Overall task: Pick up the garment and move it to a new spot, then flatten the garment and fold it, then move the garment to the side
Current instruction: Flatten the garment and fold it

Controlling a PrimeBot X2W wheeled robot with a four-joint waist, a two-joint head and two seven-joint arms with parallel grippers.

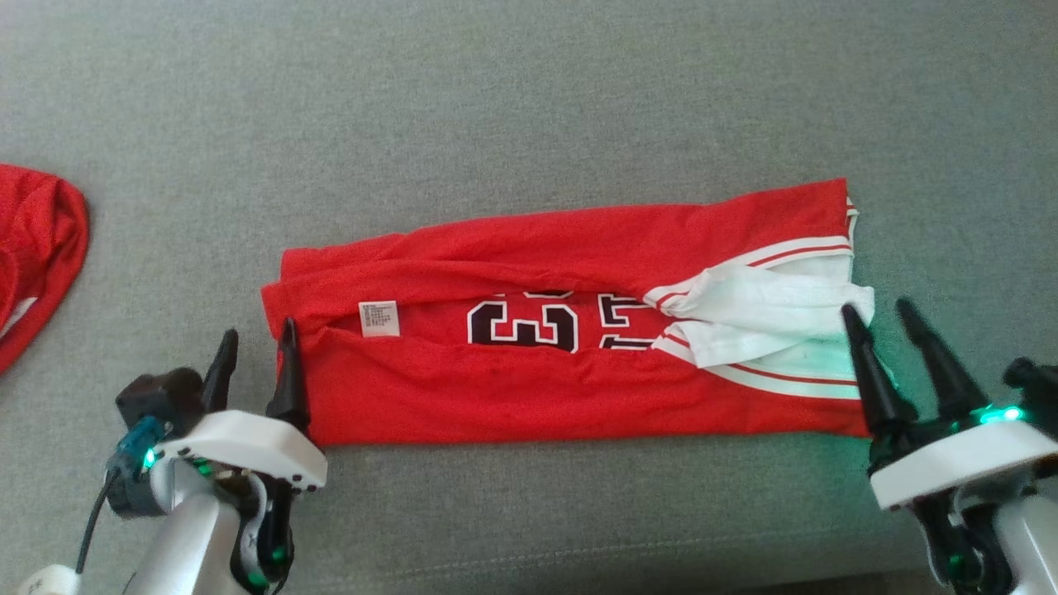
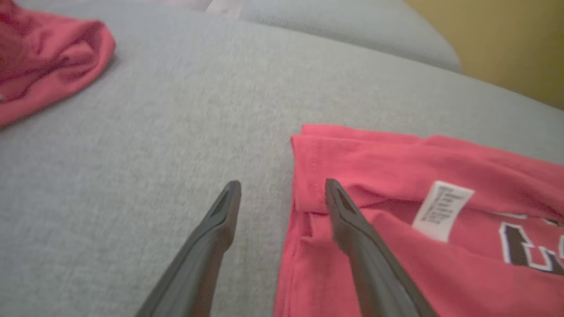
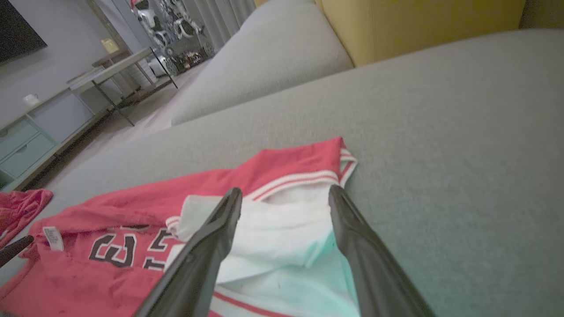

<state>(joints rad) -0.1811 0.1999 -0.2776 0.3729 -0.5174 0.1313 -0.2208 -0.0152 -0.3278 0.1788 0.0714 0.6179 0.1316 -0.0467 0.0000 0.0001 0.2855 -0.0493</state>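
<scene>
The grey cushion (image 1: 529, 99) spans the frame. The garment (image 1: 512, 397), red with white trim, lies folded in a long band at centre. A second red cloth (image 1: 37, 248) sits at the left edge. The left gripper (image 1: 259, 330), lower left, and the right gripper (image 1: 876, 307), lower right, are both spread wide and empty.

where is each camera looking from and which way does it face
Head view: from above, looking down on the red garment folded lengthwise on the grey cushion; left gripper and right gripper show at its ends.
Left wrist view: low, along its own fingers, at the garment's end with the white label.
Right wrist view: low, along its own fingers, over the white-trimmed end, toward the room.
Shared: both wrist views show that label and the number print.
</scene>
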